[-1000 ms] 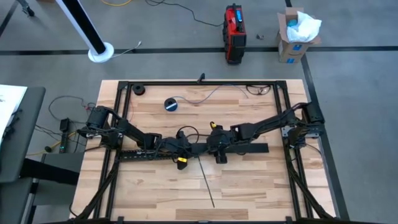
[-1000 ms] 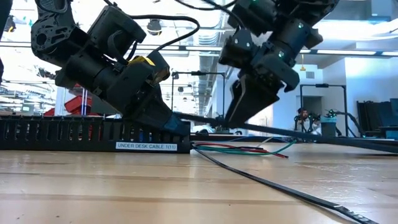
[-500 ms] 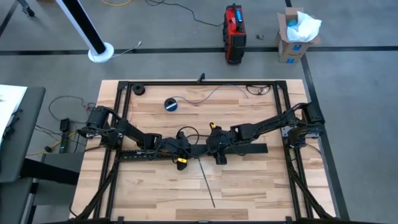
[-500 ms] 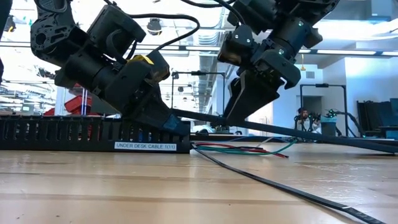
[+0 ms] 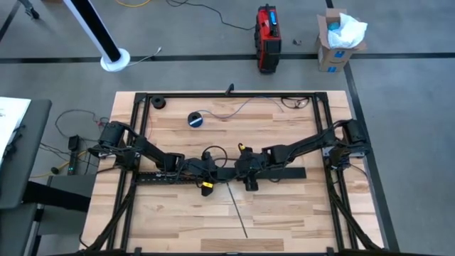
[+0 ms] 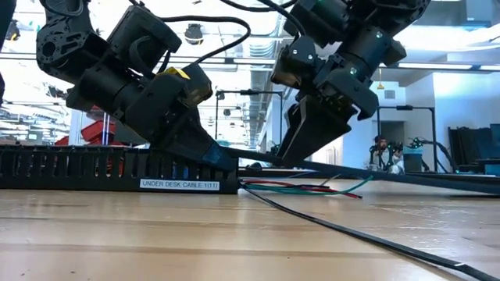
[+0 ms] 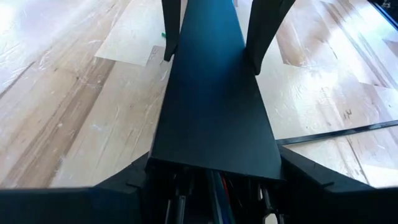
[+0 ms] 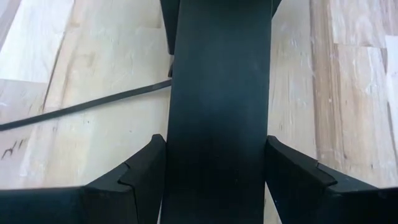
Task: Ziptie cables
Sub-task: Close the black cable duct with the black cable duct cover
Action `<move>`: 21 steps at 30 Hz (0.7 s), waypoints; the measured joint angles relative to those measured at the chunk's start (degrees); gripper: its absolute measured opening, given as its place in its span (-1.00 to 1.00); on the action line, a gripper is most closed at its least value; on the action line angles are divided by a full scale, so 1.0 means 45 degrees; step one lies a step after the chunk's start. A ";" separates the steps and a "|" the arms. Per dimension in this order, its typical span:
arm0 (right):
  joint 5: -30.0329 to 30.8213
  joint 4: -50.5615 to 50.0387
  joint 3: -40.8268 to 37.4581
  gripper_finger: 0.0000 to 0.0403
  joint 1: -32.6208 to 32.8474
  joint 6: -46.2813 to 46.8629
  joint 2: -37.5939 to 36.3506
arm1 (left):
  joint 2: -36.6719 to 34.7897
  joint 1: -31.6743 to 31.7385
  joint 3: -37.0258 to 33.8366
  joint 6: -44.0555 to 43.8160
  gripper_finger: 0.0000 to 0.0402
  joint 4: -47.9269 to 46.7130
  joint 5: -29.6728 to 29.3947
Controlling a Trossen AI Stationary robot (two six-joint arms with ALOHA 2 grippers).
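Note:
A black slotted raceway (image 5: 160, 176) (image 6: 94, 168) lies on the table at centre left. A flat black cover strip (image 5: 284, 171) (image 6: 391, 173) runs from it toward the table's right edge. My left gripper (image 5: 213, 173) (image 6: 223, 156) is shut on the strip where it meets the raceway. My right gripper (image 5: 249, 174) (image 6: 295, 154) is shut on the strip a little further right. Red and green cables (image 6: 312, 187) lie on the table beyond the strip. Cable ends (image 7: 219, 186) show under the cover. More cables (image 5: 238, 108) lie near the far edge. My left gripper pinches the cover strip's two long edges (image 7: 163, 163) between its fingers, at the raceway end. The fingers slant down from the table's left and lie along the strip. That end sits at the raceway's top; the strip slopes off toward the table's right. My right gripper pinches the cover strip's long edges (image 8: 171, 155) between its two fingers (image 8: 140, 171), a short way from the left gripper. The fingers come from above, slanting down toward the table's left. The strip there is held above the table.
A long thin black strip (image 5: 237, 210) (image 6: 351, 230) lies on the wood toward the near edge. A blue-and-black tape roll (image 5: 196, 119) and a black roll (image 5: 158, 102) sit at the far left. A black frame (image 5: 227, 94) borders the table.
My right gripper has gone a little down and toward the left gripper, still shut on the cover strip. The strip now lies slightly lower and flatter. The raceway has slid a trifle toward the table's left.

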 joint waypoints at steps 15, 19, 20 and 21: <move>-0.0520 -0.0282 0.0000 0.12 -0.0012 -0.0533 0.0019 | -0.0005 0.0118 0.0058 -0.0253 0.33 -0.0441 0.1719; -0.0520 -0.0338 0.0000 0.12 0.0002 -0.0507 0.0019 | -0.0029 0.0114 0.0058 -0.0464 0.43 -0.0925 0.1635; -0.0519 -0.0363 -0.0001 0.12 0.0019 -0.0494 0.0019 | -0.0029 0.0113 0.0058 -0.0545 0.44 -0.1138 0.1635; -0.0515 -0.0384 -0.0005 0.12 0.0022 -0.0490 0.0019 | -0.0029 0.0113 0.0058 -0.0587 0.45 -0.1276 0.1635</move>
